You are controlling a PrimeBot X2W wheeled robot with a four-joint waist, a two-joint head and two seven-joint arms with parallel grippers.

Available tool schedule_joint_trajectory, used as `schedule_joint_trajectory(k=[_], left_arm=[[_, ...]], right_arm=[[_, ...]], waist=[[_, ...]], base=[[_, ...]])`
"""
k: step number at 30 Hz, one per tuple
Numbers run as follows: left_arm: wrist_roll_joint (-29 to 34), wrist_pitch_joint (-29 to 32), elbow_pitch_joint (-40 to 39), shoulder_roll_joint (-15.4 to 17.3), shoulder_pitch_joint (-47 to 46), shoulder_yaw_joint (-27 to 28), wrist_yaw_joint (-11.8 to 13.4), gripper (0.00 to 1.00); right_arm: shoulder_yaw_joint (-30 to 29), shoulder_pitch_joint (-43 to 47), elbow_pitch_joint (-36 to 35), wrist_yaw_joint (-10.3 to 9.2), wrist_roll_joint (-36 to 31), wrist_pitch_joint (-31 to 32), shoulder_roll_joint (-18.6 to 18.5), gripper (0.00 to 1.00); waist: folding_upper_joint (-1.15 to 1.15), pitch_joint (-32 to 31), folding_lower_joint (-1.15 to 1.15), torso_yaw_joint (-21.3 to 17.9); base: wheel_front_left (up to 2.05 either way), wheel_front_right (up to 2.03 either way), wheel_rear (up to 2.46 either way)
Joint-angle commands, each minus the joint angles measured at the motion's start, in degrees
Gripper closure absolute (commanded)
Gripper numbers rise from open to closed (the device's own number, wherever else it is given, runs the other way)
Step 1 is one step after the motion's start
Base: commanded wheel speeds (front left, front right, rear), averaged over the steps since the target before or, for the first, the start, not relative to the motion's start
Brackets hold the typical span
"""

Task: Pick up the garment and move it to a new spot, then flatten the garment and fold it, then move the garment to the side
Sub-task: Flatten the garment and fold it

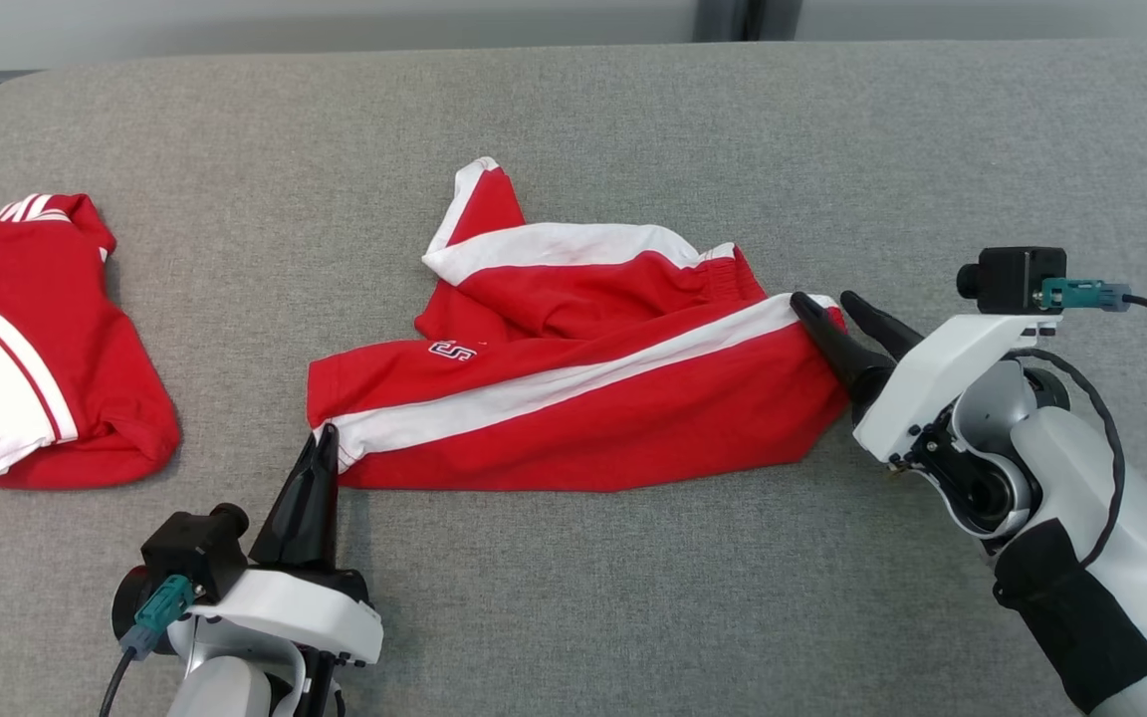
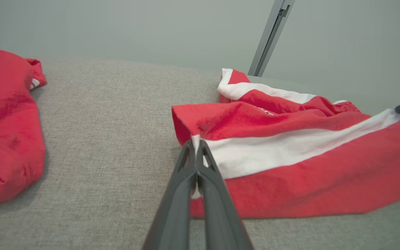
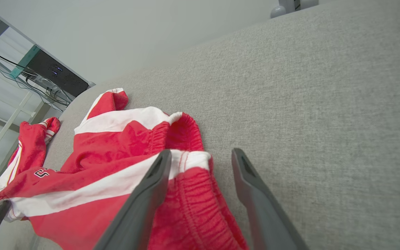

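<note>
So: crumpled red cotton shorts with a white side stripe [image 1: 573,398] lie mid grey fabric table [image 1: 633,119], not yet flattened or folded. Your left gripper [image 1: 325,438] pinches the hem corner nearest the table's front edge; your right gripper [image 1: 822,297], fingers spread, straddles the waistband. You have flattening, folding and the side move left.

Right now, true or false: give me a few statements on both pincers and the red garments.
1. The left pincer is shut on a corner of the shorts. True.
2. The right pincer is clamped on the waistband. False: its jaws stand open at the waistband end.
3. A second red garment lies to the robot's left of the shorts. True.
4. The shorts lie fully flattened. False: the far leg is bunched and folded over.
</note>
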Motion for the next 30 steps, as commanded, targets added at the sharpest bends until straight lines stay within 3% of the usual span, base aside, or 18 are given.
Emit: schedule_joint_trajectory(k=[1, 2, 3, 4, 6, 9, 11, 23, 30], left_arm=[[-0.24, -0.11, -0.17, 0.24, -0.40, -0.14, 0.31, 1.00], [-0.24, -0.11, -0.17, 0.24, -0.40, -0.14, 0.31, 1.00], [-0.32, -0.11, -0.20, 0.23, -0.62, -0.20, 0.30, 1.00], [-0.32, -0.11, -0.20, 0.23, -0.62, -0.20, 0.30, 1.00], [-0.40, -0.11, -0.23, 0.23, -0.81, -0.13, 0.30, 1.00], [-0.39, -0.11, -0.28, 0.23, -0.87, 0.06, 0.29, 1.00], [-0.27, -0.11, -0.30, 0.23, -0.82, 0.22, 0.36, 1.00], [4.58, -0.12, -3.38, 0.29, -5.04, 2.02, -1.04, 1.00], [7.97, -0.11, -2.01, 6.10, -16.53, -0.05, -1.97, 1.00]], right_arm=[[0.88, -0.81, 0.01, 0.00, 1.55, 1.22, -0.30, 0.17], [0.88, -0.81, 0.01, 0.00, 1.55, 1.22, -0.30, 0.17], [1.74, -1.02, -0.39, 0.00, 2.65, 1.90, -0.59, 0.28], [1.74, -1.02, -0.39, 0.00, 2.65, 1.90, -0.59, 0.28], [2.33, -1.14, -0.74, 0.00, 3.63, 1.70, -0.90, 0.55], [3.30, -1.43, -1.38, 0.00, 4.49, 1.21, -1.28, 0.75], [3.73, -1.74, -1.56, 0.00, 4.73, 0.19, -1.60, 1.00], [5.89, -3.39, -4.23, 0.00, 6.11, -10.52, -1.83, 1.00], [6.81, -6.48, -5.54, 0.00, 6.84, -15.86, -2.19, 1.00]], waist=[[0.00, 0.29, 0.00, 0.24], [0.00, 0.29, 0.00, 0.24], [0.00, 0.49, 0.00, 0.46], [0.00, 0.49, 0.00, 0.46], [0.00, 0.65, 0.00, 0.59], [0.00, 0.81, 0.00, 0.61], [0.00, 0.86, 0.00, 0.54], [0.00, -2.96, 0.00, -0.77], [0.00, -7.99, 0.00, -1.41]], base=[[0.00, 0.00, 0.00], [0.00, 0.00, 0.00], [0.00, 0.00, 0.00], [0.00, 0.00, 0.00], [0.00, 0.00, 0.00], [0.00, 0.00, 0.00], [0.00, 0.00, 0.00], [0.00, 0.00, 0.00], [0.00, 0.00, 0.00]])
